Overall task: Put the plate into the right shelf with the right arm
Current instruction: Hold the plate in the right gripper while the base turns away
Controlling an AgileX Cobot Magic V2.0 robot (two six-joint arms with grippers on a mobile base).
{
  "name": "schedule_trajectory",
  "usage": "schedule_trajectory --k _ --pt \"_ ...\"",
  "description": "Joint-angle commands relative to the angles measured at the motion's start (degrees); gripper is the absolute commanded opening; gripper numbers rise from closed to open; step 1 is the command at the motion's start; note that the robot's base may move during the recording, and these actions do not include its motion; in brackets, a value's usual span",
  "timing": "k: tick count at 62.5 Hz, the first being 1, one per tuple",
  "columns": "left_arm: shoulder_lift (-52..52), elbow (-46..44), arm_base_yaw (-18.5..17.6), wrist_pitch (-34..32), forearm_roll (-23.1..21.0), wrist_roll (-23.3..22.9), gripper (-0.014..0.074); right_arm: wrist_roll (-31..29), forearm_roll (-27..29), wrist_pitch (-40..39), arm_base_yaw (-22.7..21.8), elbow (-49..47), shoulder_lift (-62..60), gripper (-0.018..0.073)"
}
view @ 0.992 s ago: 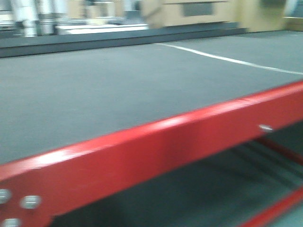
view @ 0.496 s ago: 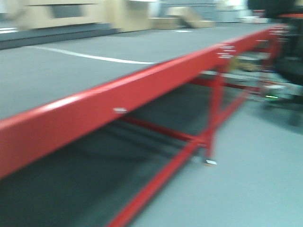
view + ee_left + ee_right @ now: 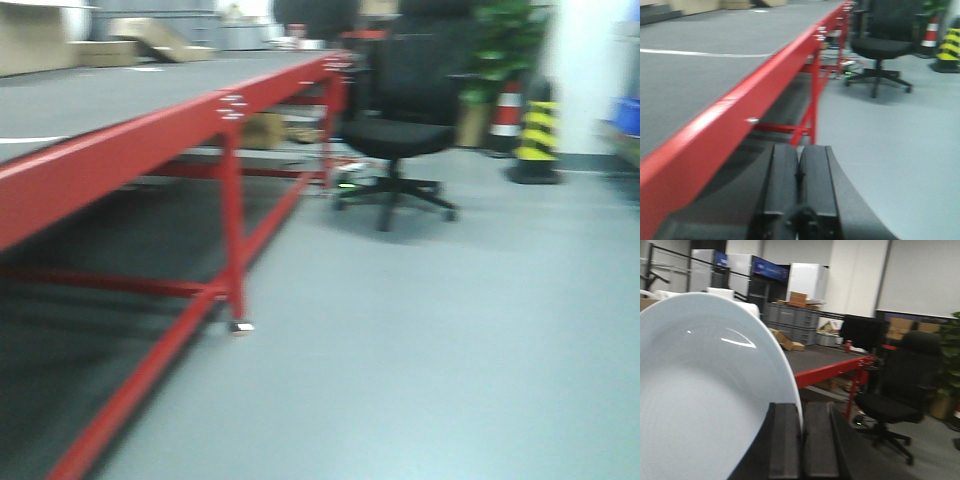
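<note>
In the front view, you are looking along a table (image 3: 150, 130) on the left. Its glossy red metal frame, with bolted legs, is carrying a flat, matte grey top. A smooth, pale grey floor (image 3: 420, 360) is spreading out to its right. A black padded chair (image 3: 400, 130) on a spoked base is standing to the right of the table's far legs. Further right, a leafy green plant (image 3: 505, 40) is rising behind a red-and-white cone (image 3: 510, 110). Just beside the cone, a yellow-and-black striped bollard (image 3: 537, 130) is standing on the floor. A blue block (image 3: 628, 115) is showing at the right edge, too blurred to name.

From the left wrist, the table's red edge is running away on the left. The left gripper (image 3: 799, 150) is pointing along it at bottom centre. Its two flat black fingers are pressing together, with nothing between them. The chair is standing at upper right.

From the right wrist, the plate (image 3: 700, 390) is filling the left half of the view. It is round, shallow and glossy white with a pale bluish rim, and it is standing on edge. The right gripper (image 3: 801, 412) is clamping the plate's rim between two flat black fingers, so the plate is riding in that gripper, clear of the table. The red table and the black chair are showing beyond it, to the right.
</note>
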Motion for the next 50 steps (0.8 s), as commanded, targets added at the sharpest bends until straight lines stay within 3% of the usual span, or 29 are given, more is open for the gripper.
schedule_trajectory --k 1,50 --pt "-0.7 0.5 -0.2 -4.9 -0.5 -0.2 -0.0047 -0.4 -0.3 -5.0 0.0 -1.6 0.4 0.0029" --pt "-0.7 0.5 -0.2 -4.9 -0.5 -0.2 -0.0047 -0.4 -0.3 -5.0 0.0 -1.6 0.4 0.0029"
